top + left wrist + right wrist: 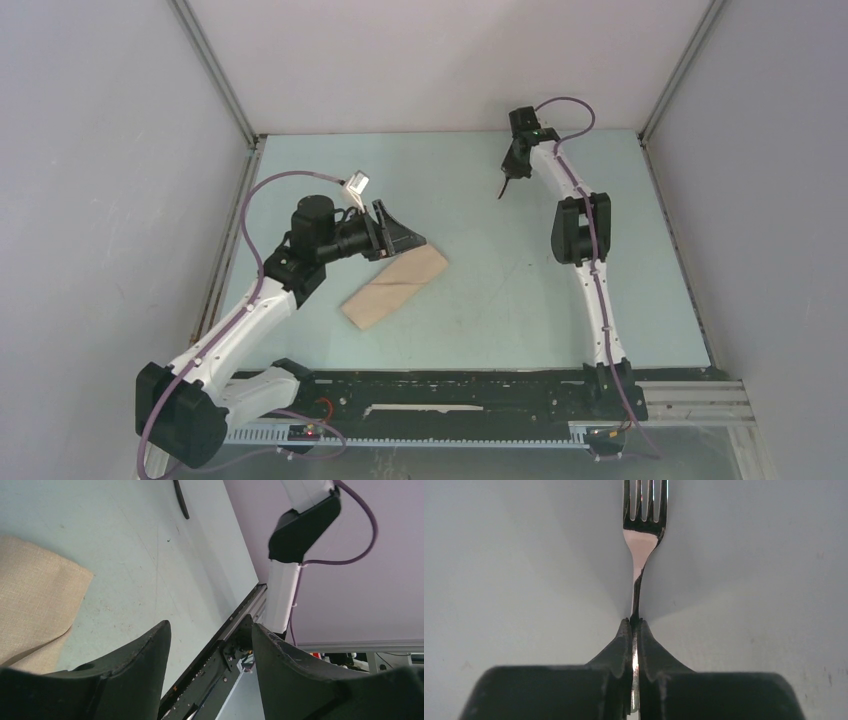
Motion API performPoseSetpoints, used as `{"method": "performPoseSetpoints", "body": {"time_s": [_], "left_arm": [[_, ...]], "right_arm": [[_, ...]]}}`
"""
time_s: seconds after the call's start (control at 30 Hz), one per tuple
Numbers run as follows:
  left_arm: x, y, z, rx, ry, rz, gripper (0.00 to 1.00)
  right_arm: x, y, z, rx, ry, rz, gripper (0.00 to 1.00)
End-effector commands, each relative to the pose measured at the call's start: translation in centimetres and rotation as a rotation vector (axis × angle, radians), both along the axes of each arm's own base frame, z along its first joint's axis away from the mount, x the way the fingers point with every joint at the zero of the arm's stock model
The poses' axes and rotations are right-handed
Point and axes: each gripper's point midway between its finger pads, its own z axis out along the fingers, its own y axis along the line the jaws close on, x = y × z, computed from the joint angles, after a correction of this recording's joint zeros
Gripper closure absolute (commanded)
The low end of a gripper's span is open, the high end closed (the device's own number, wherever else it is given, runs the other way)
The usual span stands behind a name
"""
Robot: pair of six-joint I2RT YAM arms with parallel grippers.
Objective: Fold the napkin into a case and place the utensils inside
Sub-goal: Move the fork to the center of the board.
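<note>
1. Right gripper [635,625]: seen in the upper centre of the overhead view, near the far edge of the table [500,300]. The jaws are pressed together on the handle of the fork [643,535], with only the thin metal between them.
2. Fork: light and shiny, gripped edge-on at the narrow part of the handle. In the right wrist view it runs straight up from the fingertips, with the tines at the top edge of the frame. Whether it rests on the table or is lifted cannot be told.
3. Left gripper [210,630]: placed left of centre in the overhead view, over the upper right end of the napkin [395,288]. The jaws are held well apart and nothing is held between them. There is no contact with the cloth.
4. Napkin: beige-tan cloth, folded into a narrow oblong. It is laid flat on the table at a slant, from lower left to upper right, left of centre in the overhead view and well apart from the fork.
5. Dark slender piece [181,497]: seen at the top edge of the left wrist view. It cannot be identified.
</note>
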Motion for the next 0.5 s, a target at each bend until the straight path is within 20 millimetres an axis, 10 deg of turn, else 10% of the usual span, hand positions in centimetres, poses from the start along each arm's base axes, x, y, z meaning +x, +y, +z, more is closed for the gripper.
{"method": "performPoseSetpoints", "body": {"time_s": [0.0, 0.47], "left_arm": [[0.3, 0.4, 0.9, -0.017, -0.017, 0.026, 0.34], [3.4, -1.6, -6.8, 0.17, 0.193, 0.138, 0.23]], "right_arm": [[-5.5, 1.9, 1.4, -0.005, 0.105, 0.089, 1.0], [-30.1, 8.2, -2.1, 0.187, 0.243, 0.287, 0.88]]}}
